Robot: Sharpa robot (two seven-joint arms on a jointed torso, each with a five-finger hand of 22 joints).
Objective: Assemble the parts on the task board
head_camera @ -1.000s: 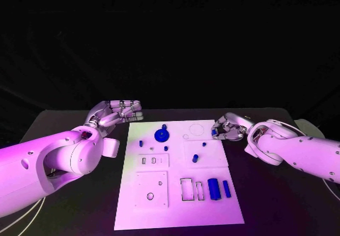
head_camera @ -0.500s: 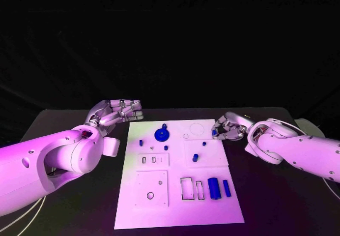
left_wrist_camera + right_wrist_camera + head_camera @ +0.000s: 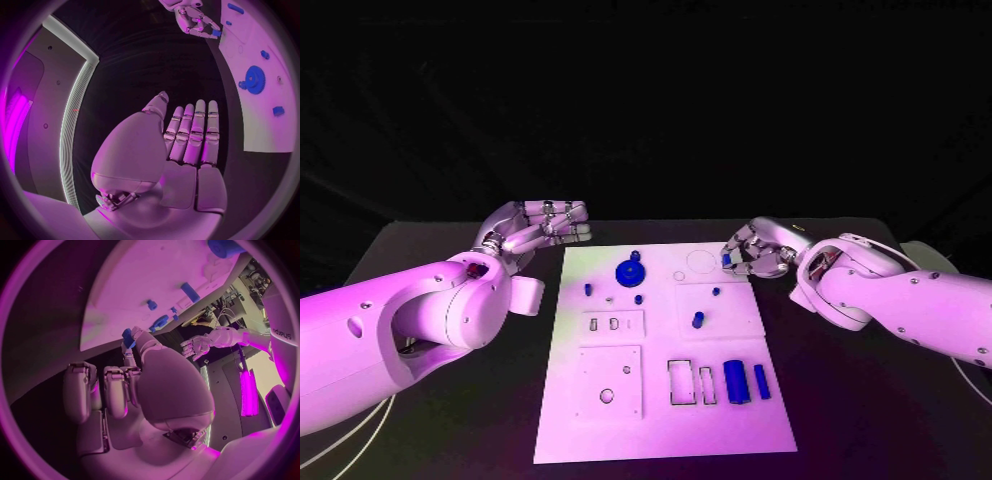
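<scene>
Surroundings: dark room; black matte bench point(image 3: 444, 420) carrying the white task board point(image 3: 661, 400) at its middle.
Task board: flat, rigid, smooth plate with rectangular and round recesses.
Parts on board: blue gear point(image 3: 630, 271) at the far middle; small blue pegs point(image 3: 698, 320) near the centre; two blue bars point(image 3: 736, 384) lying flat at the near right. All appear hard, moulded and smooth.
Right hand point(image 3: 757, 254): over the far right corner of the board, fingertips pinched on a small blue part point(image 3: 127, 338).
Left hand point(image 3: 538, 226): just off the far left corner of the board, fingers straight and held together, holding nothing.
Step in hand: judged as carrying the pinched part toward its seat; several recesses are not yet filled.
Next move: calls for aligning the part above a matching recess, then lowering it squarely. Which recess matches cannot be told.
</scene>
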